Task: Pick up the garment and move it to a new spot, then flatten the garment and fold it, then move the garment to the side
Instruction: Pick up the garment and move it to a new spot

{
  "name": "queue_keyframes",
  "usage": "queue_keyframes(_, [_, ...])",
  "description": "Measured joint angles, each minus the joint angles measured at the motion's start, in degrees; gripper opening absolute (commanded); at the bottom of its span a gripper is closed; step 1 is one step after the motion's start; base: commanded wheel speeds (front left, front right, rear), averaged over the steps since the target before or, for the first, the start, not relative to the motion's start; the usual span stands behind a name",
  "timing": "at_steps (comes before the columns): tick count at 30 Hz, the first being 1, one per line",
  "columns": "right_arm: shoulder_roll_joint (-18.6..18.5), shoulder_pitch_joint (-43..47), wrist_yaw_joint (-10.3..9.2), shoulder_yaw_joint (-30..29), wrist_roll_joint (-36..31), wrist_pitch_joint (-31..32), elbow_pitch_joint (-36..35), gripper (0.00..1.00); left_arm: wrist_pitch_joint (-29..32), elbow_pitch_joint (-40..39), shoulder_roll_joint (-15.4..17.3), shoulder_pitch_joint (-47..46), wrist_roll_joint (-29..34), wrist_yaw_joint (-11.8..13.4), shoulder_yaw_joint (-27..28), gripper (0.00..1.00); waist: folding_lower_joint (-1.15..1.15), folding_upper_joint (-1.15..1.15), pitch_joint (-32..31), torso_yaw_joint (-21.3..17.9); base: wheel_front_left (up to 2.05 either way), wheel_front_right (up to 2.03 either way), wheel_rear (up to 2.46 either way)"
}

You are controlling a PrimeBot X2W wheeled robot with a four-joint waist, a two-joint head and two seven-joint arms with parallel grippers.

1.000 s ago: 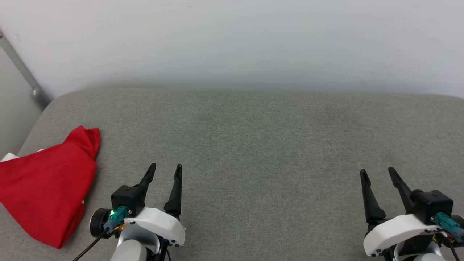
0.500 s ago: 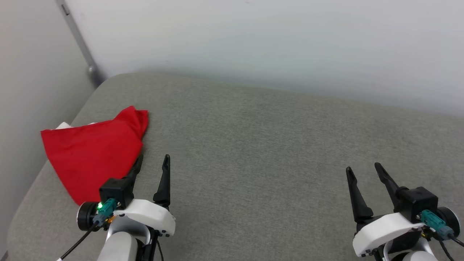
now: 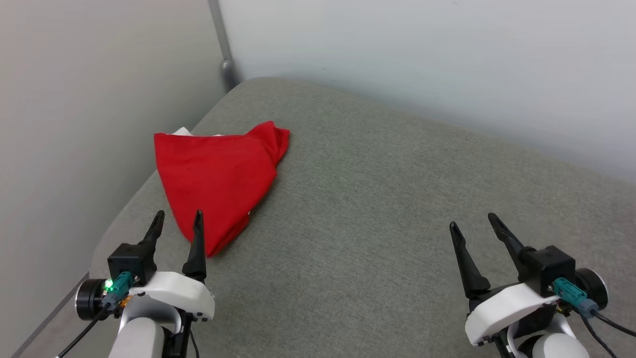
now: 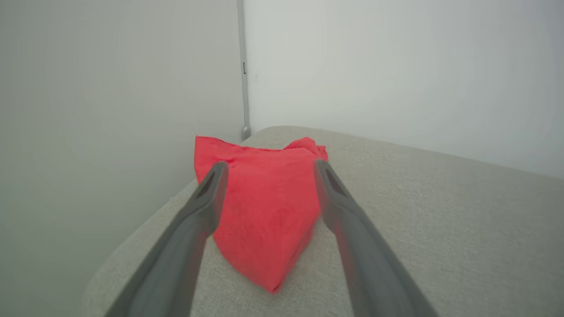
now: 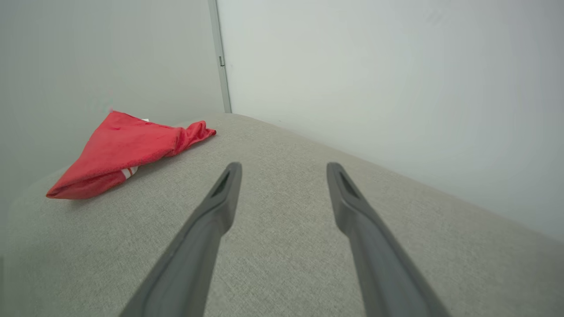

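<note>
Well, I have nothing done yet: the shirt (image 3: 218,179) lies bunched by the cushion's (image 3: 372,199) left edge, my left gripper (image 3: 179,219) and right gripper (image 3: 472,221) both spread wide and empty.

garment (image 3: 218,169) folded over itself, most of its cloth hidden underneath

My left gripper (image 3: 179,214) sits low on my left, its two dark fingers spread wide and pointing up. My right gripper (image 3: 472,221) sits low on my right, spread wide too. Both are empty.
</note>
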Motion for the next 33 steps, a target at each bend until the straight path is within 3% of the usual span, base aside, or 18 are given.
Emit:
queue_keyframes(6, [0.0, -0.71, 0.0, 0.04, 0.92, -0.03, 0.51, 1.0, 0.0, -0.31, 0.6, 0.28, -0.26, 0.3, 0.46, 1.0, 0.0, 0.0, 0.34, 3.31, 0.0, 0.0, 0.0])
queue_keyframes(19, [0.0, -2.71, 0.0, -0.63, 0.84, 0.37, 0.73, 1.0, 0.19, 0.57, 0.42, -4.35, -0.67, 0.07, -0.81, 1.0, 0.0, 0.0, 2.67, 3.4, 0.0, 0.0, 0.0])
queue_keyframes(27, [0.05, -6.45, 0.0, 0.04, -0.79, 2.48, -1.53, 1.0, 3.27, 3.65, 5.22, -18.72, -3.04, -3.14, -1.86, 1.0, 0.0, 0.0, 7.86, -1.15, 0.0, 0.0, 0.0])
queue_keyframes(33, [0.05, -9.32, 0.01, 0.11, -1.79, 2.89, -2.82, 1.0, 9.93, 8.22, 12.03, -28.65, -6.91, -3.96, -3.59, 1.0, 0.0, 0.0, 13.18, -6.12, 0.0, 0.0, 0.0])
